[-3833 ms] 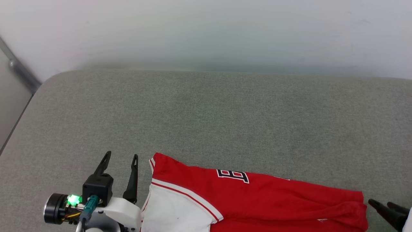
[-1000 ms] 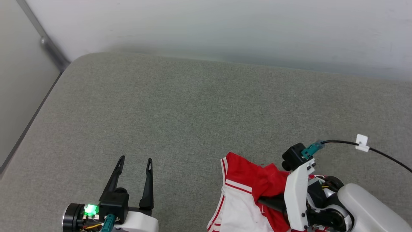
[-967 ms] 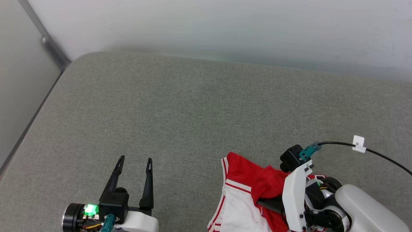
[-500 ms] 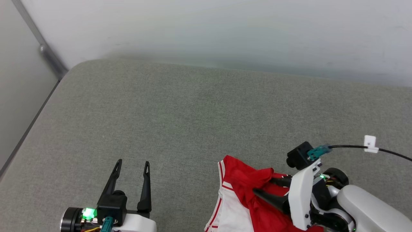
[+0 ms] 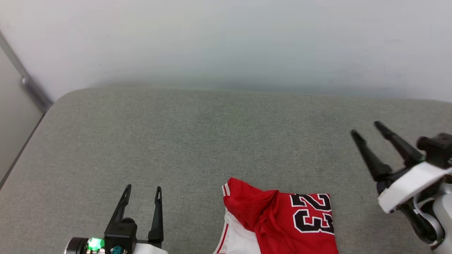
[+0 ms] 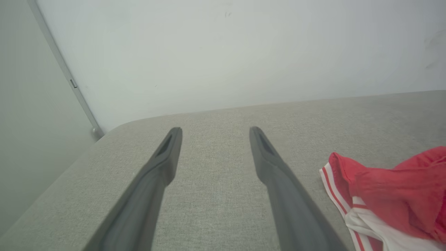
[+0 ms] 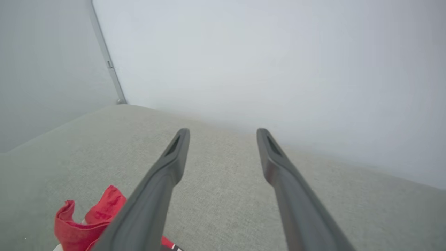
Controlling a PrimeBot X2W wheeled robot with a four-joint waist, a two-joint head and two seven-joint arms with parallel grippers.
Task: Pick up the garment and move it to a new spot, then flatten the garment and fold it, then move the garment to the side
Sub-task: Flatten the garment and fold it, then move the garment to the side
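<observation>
The right hand [image 5: 365,128] stands with its fingers spread wide and nothing between them. It hangs above the surface [image 5: 212,134], well apart from the garment [image 5: 282,222] and off to its right. The left hand [image 5: 143,187] is spread just as wide and is empty too, well above the bare surface to the left of the garment and not touching it.

The garment lies at the near edge of the surface, between the two hands, gathered into a compact block. A numeral 23 faces up on the right half. On the left half a red flap is bunched and creased over a white panel with striped trim.

By the look of it, at least one fold is in, since the cloth sits doubled over itself rather than spread out. The fold seems rough, as the left flap is wrinkled and stands up from the layer beneath. Tidying it may be wanted, and the move to the side appears not yet done.

The bottom edge of the head view cuts off the near part of the garment, so its full outline and the number of its layers cannot be told. Any chest letters are out of sight. In the right wrist view the hand's own finger covers much of the cloth. The left wrist view cuts it off at the right.
</observation>
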